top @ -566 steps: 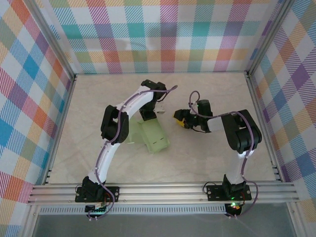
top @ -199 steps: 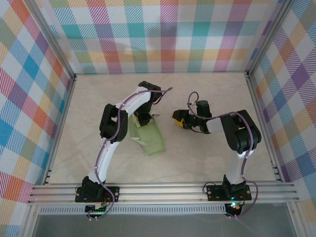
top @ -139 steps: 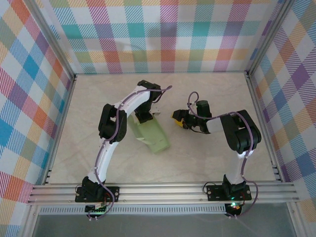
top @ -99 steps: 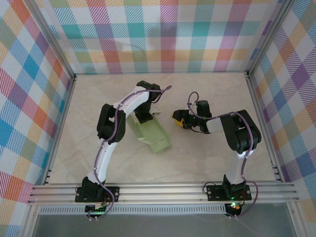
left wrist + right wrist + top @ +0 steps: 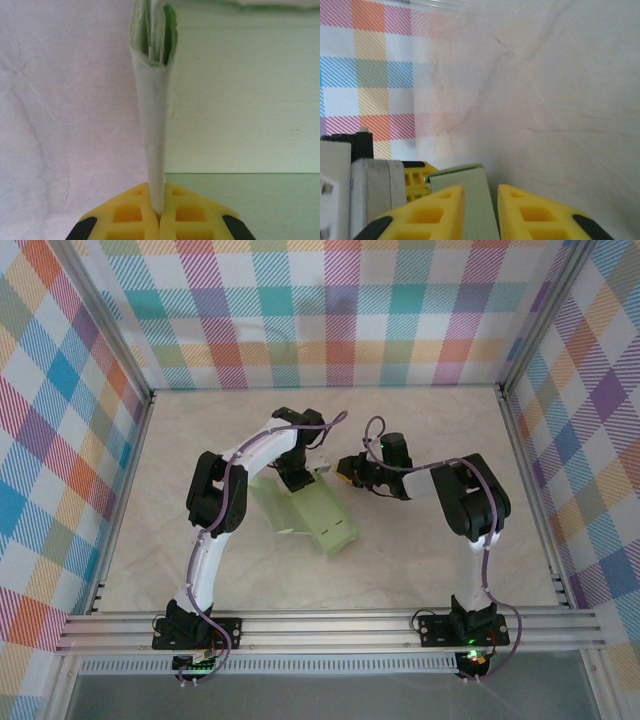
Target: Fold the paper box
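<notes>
Roughly at the middle of the pale table (image 5: 420, 550) lies the paper box (image 5: 318, 520), a light-green card piece partly folded, with its long body slanting toward the near right. At its far end the left gripper (image 5: 297, 478) reaches down from above. In the left wrist view its yellow fingers (image 5: 127, 215) are pressed together on a thin upright flap (image 5: 154, 125) of the card, which rises from between the pads and splays into several layers at its tip. Flat green card lies on the table to the right of that flap.

The right gripper (image 5: 345, 470) comes in low from the right, just beside the left one at the same end of the box. In the right wrist view its fingers (image 5: 437, 212) stand a little apart with a strip of green card between them. Whether they actually squeeze the strip I cannot tell.
</notes>
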Tool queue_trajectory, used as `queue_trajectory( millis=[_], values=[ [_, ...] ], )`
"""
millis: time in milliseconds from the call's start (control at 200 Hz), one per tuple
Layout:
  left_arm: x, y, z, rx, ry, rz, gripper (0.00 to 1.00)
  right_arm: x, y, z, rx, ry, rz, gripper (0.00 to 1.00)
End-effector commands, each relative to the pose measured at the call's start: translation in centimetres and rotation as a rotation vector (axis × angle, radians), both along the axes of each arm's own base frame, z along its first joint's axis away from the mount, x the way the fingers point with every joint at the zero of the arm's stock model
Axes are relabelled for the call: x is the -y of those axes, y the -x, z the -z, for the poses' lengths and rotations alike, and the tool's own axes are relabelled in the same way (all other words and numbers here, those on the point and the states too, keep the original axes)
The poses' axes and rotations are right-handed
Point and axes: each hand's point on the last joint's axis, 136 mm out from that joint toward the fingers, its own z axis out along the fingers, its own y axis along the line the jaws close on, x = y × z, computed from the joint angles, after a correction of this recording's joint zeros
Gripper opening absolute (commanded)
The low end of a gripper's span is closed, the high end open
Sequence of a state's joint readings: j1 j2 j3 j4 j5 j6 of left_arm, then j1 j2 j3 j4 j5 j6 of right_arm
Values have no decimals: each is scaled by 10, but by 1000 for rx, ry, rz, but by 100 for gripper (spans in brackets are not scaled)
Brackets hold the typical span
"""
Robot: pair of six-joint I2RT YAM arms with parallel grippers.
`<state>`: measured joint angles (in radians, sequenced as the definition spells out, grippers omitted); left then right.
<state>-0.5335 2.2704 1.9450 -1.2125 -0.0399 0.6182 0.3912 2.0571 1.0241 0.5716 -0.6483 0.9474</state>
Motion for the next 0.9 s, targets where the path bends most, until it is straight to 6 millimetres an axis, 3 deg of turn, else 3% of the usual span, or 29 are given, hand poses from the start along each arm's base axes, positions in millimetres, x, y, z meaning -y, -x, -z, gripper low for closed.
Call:
queue_trajectory(
  millis=[0,280,495,730,900],
  values=[
    [16,2,3,-1,69,10,0,-17,-4,0,-9,-64,-19,19],
    [24,-4,4,6,92,-6,3,-40,10,9,-74,-149,-50,14],
    [28,-8,5,-2,87,-20,4,-50,29,23,-64,-77,-80,14],
    [26,-9,5,-2,60,-5,4,-25,28,16,25,58,-45,14],
    [26,-6,9,-21,42,34,4,-14,26,10,45,51,-15,18]
  ],
)
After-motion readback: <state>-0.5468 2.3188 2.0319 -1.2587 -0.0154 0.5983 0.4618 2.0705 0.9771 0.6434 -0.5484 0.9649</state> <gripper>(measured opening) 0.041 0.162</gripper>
